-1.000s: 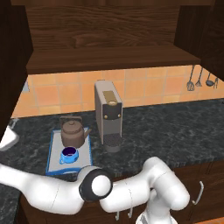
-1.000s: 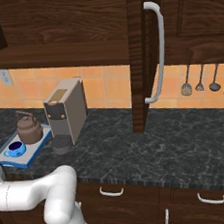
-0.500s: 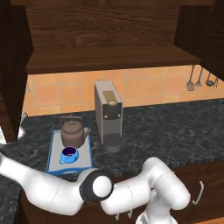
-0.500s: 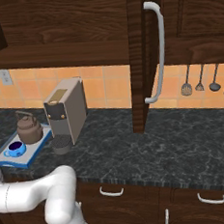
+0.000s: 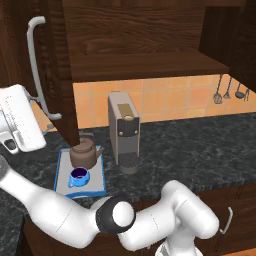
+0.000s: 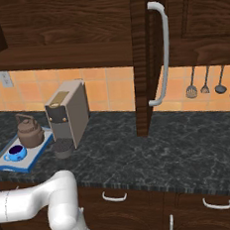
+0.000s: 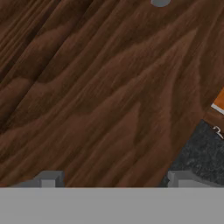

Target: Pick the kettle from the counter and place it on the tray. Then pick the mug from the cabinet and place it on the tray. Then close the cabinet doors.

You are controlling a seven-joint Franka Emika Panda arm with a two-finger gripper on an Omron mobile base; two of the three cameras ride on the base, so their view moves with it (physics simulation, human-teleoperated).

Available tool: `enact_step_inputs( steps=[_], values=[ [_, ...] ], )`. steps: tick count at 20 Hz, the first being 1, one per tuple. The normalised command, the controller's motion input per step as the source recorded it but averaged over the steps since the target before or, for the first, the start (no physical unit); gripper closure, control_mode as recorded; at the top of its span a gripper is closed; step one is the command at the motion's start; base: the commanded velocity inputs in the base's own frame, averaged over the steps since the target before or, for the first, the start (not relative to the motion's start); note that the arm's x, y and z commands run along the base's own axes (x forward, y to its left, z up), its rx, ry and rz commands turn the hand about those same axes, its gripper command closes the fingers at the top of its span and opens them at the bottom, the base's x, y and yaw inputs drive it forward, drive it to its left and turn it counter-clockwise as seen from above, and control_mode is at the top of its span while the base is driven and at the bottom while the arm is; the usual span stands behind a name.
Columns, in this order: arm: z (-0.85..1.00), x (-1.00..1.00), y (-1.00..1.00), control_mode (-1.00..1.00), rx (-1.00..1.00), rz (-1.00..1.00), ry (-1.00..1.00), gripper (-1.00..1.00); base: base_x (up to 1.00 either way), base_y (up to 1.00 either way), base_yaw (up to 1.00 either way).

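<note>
The claw (image 7: pixel 116 178) stands spread wide and empty, its tips close against the left cabinet door (image 5: pixel 60 75). Below and right of it, kettle (image 5: pixel 85 153) and mug (image 5: pixel 79 176) sit on the tray (image 5: pixel 62 186).

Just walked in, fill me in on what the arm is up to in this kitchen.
The kettle and the blue mug both sit on the tray on the counter, next to the coffee machine. What's left is the cabinet doors: the left door is partly swung in, the right door stands open. The hand, jaws spread and empty, is right up against the left door's wood face, apparently pushing it.
</note>
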Motion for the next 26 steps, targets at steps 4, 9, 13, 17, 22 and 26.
enact_step_inputs(
  steps=[4, 9, 13, 17, 22, 26],
  values=[
    [0.16, 0.65, -0.72, -1.0, 0.27, 0.16, -0.1, -1.0, 0.0, 0.0, 0.0],
    [0.07, 0.77, -0.65, -1.0, 0.28, 0.21, -0.12, -1.0, 0.0, 0.0, 0.0],
    [0.0, 0.77, -0.67, -1.0, 0.27, 0.2, -0.15, -1.0, 0.0, 0.0, 0.0],
    [0.0, 0.89, -0.55, -1.0, 0.26, 0.21, -0.15, -1.0, 0.0, 0.0, 0.0],
    [0.0, 0.98, -0.49, -1.0, 0.27, 0.22, -0.16, -1.0, 0.0, 0.0, 0.0],
    [-0.11, 1.0, -0.33, -1.0, 0.24, 0.24, -0.11, -1.0, 0.0, 0.0, 0.0]
  ],
)
